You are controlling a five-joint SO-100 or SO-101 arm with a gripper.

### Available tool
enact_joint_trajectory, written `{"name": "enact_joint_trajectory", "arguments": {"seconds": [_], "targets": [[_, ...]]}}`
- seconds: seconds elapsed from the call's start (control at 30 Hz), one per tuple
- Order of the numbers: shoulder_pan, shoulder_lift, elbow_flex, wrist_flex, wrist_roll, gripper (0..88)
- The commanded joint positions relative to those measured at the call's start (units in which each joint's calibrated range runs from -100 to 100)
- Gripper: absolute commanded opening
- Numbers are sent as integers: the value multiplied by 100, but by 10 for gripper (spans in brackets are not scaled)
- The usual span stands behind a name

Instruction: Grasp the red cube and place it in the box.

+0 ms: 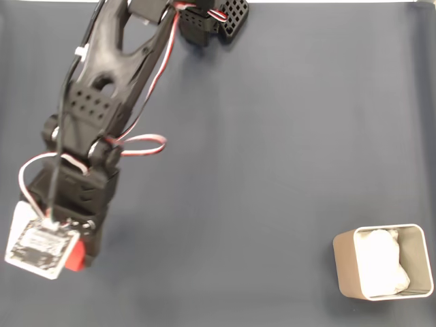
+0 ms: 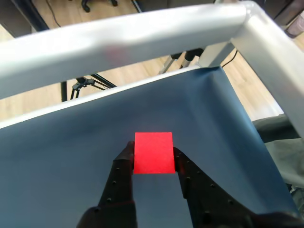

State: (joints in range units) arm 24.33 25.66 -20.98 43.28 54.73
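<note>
Wrist view: cube (image 2: 153,152) pinched between the two black fingers (image 2: 124,164), one pad touching each side, over the dark blue tabletop (image 2: 71,156). Fingers closed on the cube. Silver frame bar (image 2: 118,42) across the top, wooden floor (image 2: 142,71) beyond. Fixed view: red of the cube (image 1: 77,253) peeking out under the arm's white camera board (image 1: 41,246) at lower left. Box (image 1: 346,267) well apart at lower right, white crumpled lining (image 1: 381,266) inside.
</note>
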Motion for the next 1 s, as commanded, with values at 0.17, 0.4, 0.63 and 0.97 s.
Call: {"name": "enact_joint_trajectory", "arguments": {"seconds": [0.17,0.4,0.63,0.97], "targets": [[-757,-2046,1003,16,-83,0],[-1467,-2800,1495,16,-59,0],[-2206,-3060,1514,16,-59,0],[-3101,-2748,1030,-41,-93,0]]}}
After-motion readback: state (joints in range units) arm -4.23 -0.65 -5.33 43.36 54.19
